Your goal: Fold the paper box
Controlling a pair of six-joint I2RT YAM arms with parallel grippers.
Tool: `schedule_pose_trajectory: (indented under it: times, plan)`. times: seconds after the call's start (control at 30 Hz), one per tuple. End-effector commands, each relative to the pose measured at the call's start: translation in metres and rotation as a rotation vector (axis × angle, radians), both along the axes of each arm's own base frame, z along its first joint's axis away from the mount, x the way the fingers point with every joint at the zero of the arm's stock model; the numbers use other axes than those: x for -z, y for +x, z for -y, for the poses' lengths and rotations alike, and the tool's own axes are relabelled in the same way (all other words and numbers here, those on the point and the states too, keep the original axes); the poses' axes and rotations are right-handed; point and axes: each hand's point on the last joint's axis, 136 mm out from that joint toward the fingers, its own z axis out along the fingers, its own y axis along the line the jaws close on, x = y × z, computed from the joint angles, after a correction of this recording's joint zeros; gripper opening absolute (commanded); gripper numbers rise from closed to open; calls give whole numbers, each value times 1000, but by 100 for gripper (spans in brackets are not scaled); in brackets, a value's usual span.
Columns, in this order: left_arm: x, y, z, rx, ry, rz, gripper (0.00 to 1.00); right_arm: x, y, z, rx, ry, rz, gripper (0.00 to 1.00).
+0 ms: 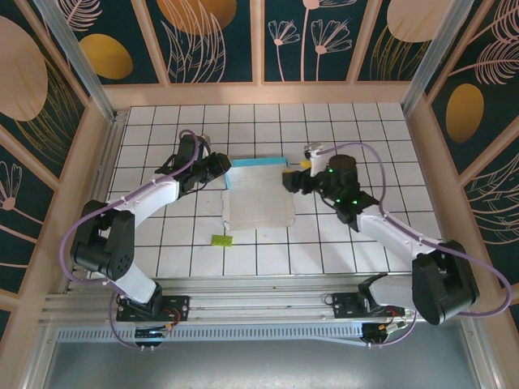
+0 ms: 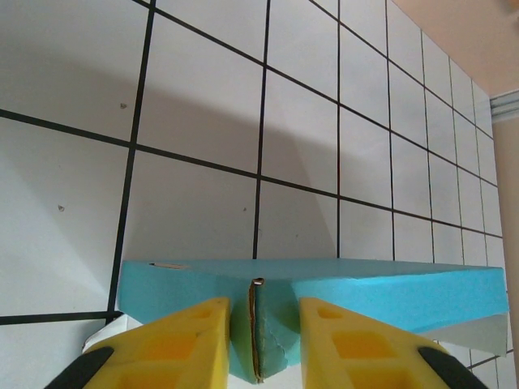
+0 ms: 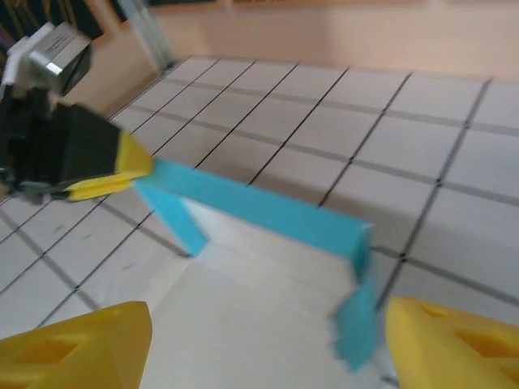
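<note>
The paper box [image 1: 259, 203] lies mid-table, white side up, with its far wall [image 1: 258, 162] folded upright and showing teal. My left gripper [image 1: 225, 168] is at that wall's left end, shut on the folded teal corner flap [image 2: 272, 324], which stands edge-on between its yellow fingers [image 2: 174, 344]. In the right wrist view the left gripper [image 3: 122, 166] pinches the end of the teal wall [image 3: 268, 207]. At the wall's right end my right gripper [image 1: 290, 180] stands open over the white sheet [image 3: 243, 324]. A loose teal flap [image 3: 357, 324] hangs just inside its right finger [image 3: 454, 340].
A small yellow-green scrap [image 1: 221, 240] lies on the tiles just in front of the box's near left corner. Wooden and patterned walls [image 1: 259, 40] enclose the tiled table [image 1: 365, 138] on three sides.
</note>
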Motion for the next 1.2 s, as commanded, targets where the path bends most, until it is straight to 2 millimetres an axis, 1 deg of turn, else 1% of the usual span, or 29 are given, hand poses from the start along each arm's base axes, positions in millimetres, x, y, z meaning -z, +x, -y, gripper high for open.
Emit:
schedule_pose_trajectory:
  times: [0.0,0.07,0.13,0.2,0.3,0.4,0.47,0.53,0.63,0.7,0.77,0.83,1.0,1.17]
  plan:
    - [4,-3,4,33,7,-20,26,34,10,26,-45,-128,66,74]
    - [4,-4,5,36,6,-22,26,52,18,31,-111,-217,87,71]
    - [5,-4,5,37,4,-24,26,71,26,32,-169,-296,66,68]
    - [4,-4,5,38,4,-21,26,88,33,26,-248,-358,22,62]
    - [4,-4,6,41,3,-21,25,99,39,14,-330,-348,-24,56]
    - [3,-3,7,47,4,-19,25,103,46,4,-360,-321,-47,53]
    - [2,-2,7,49,4,-17,25,105,55,3,-338,-317,-56,50]
    - [1,-2,7,51,5,-15,25,107,60,1,-334,-306,-73,47]
    - [1,-2,7,52,7,-15,25,110,58,-9,-383,-297,-94,46]
    - [1,-1,8,53,2,-18,25,112,52,-15,-428,-299,-101,46]
    - [1,-1,9,54,-2,-18,25,109,45,-20,-472,-284,-102,46]
    - [0,0,9,54,-5,-17,25,109,40,-21,-497,-274,-116,46]
    - [0,1,10,54,-5,-15,25,107,52,-20,-423,-273,-112,45]
    - [1,1,11,60,-11,-20,25,109,58,-27,-389,-265,-132,45]
